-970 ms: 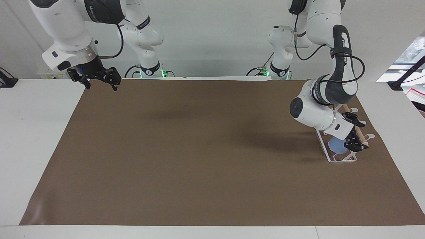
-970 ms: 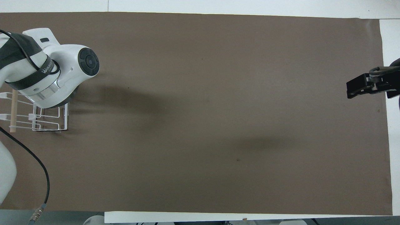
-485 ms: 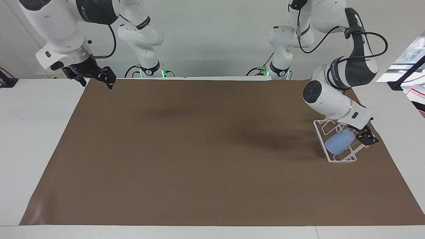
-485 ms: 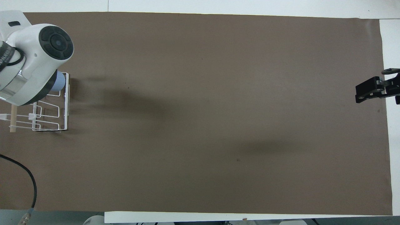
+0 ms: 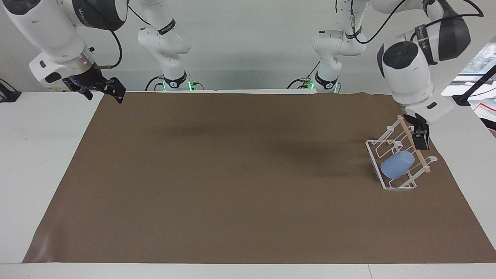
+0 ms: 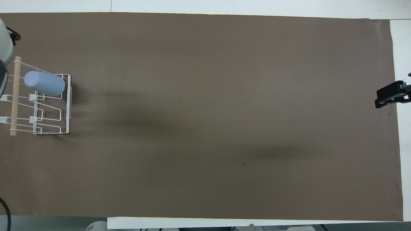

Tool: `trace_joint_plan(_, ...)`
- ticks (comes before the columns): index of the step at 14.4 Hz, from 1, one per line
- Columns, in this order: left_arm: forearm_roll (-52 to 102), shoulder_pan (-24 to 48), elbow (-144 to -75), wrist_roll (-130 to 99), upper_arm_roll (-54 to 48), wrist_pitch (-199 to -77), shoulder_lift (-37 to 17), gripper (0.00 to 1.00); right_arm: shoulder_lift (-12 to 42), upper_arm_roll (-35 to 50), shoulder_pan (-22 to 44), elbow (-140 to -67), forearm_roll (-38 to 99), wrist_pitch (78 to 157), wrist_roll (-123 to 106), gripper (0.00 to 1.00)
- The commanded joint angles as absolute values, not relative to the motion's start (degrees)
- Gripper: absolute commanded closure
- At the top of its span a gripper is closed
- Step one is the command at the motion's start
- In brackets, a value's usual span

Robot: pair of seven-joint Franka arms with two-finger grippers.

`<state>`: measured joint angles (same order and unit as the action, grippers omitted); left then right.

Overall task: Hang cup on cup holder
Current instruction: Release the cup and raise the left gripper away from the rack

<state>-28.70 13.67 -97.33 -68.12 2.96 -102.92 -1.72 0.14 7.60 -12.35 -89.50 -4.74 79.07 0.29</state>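
Two arms: white, both raised off the bench, neither touching the task's things.
Bench [image 5: 23, 162]: white top, covered across the middle by a large brown paper sheet [image 5: 240, 178].
Right claw [image 5: 101, 90]: black, up in the air over the edge of the brown sheet at the right arm's end; fingers [image 5: 117, 91] spread apart, nothing between them; only a black tip [image 6: 390, 94] in the overhead view. Waiting.
Left claw [image 5: 420, 139]: black, pointing down, hanging over the rod side of the rack, clear of the tumbler; state cannot be told, since the fingers line up one in front of the other.
Cup holder [image 5: 391, 185]: white wire rack with a rectangular base, slanted looped prongs and a thin light wooden rod [image 5: 414, 146] across the top; standing on the brown sheet at the left arm's end of the bench [image 6: 65, 106].
Cup [image 5: 397, 164]: small light-blue plastic tumbler, smooth, without handle; slipped over one slanted prong of the rack, tilted, closed base up toward the rod, mouth down toward the rack's base.
Cup's place on the rack: on the prong farthest from the robots [image 6: 45, 84], the other prongs bare.
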Motion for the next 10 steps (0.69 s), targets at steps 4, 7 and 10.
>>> trace_joint_plan(4, -5.91, 11.08, -97.48, -40.75, 2.99, -96.26, 0.35, 0.00, -1.32, 7.91, -12.83, -91.14, -3.52, 79.45, -0.70, 0.01)
trace_joint_plan(7, 1.04, 8.00, -96.07, -25.45, 2.90, -93.00, 1.84, 0.00, -1.32, 7.91, -12.74, -91.23, -3.52, 79.45, -0.70, 0.01)
trace_joint_plan(10, 3.16, 7.82, -92.92, -14.82, 2.81, -89.40, 2.90, 0.00, -1.32, 7.91, -12.83, -91.23, -3.52, 79.45, -0.70, 0.01)
